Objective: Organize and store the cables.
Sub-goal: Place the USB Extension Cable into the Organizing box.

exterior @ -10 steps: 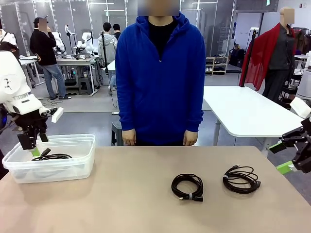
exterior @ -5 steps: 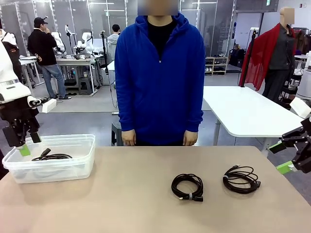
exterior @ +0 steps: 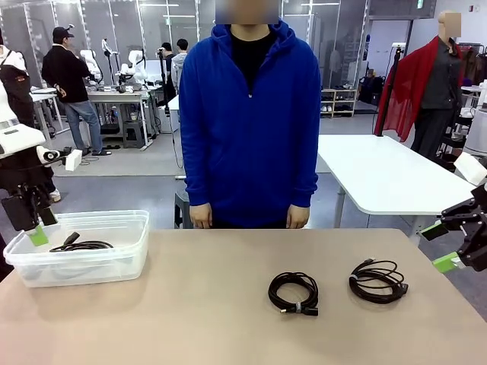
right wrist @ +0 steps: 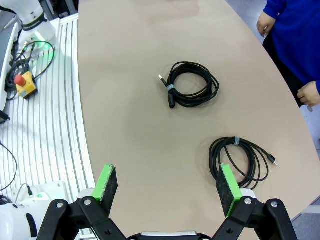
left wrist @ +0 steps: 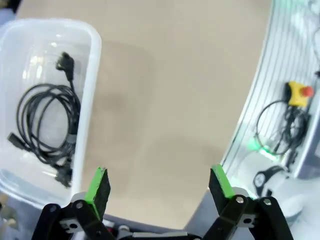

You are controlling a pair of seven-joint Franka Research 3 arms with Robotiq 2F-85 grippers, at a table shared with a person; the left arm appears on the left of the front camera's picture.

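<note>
Hovering with jaws wide and empty, left tool [exterior: 39,226] [left wrist: 160,182] sits at the left end of the clear bin [exterior: 91,270] [left wrist: 95,75].
One coiled cable [exterior: 82,245] [left wrist: 47,125] lies inside the bin. Bare surface [exterior: 190,304] [right wrist: 140,140] separates the bin from a second cable [exterior: 293,277] [right wrist: 175,95] and, farther right, a third cable [exterior: 364,293] [right wrist: 215,155]. Right tool [exterior: 439,246] [right wrist: 167,187] hangs beyond those, off the surface's edge, jaws spread and empty. A person [exterior: 251,114] stands behind the surface, right of the bin, hands lowered.

A bin [exterior: 129,258] sat on the left end of the table [exterior: 190,319] with a cable [exterior: 82,245] in it. The middle cable [exterior: 293,292] lay right of the table's centre, the right cable [exterior: 378,280] near it, apart, slightly farther back. A person [exterior: 251,129] stood behind the far edge. The left gripper [exterior: 42,226] hung over the bin's left end, the right gripper [exterior: 437,246] off the table's right edge
</note>
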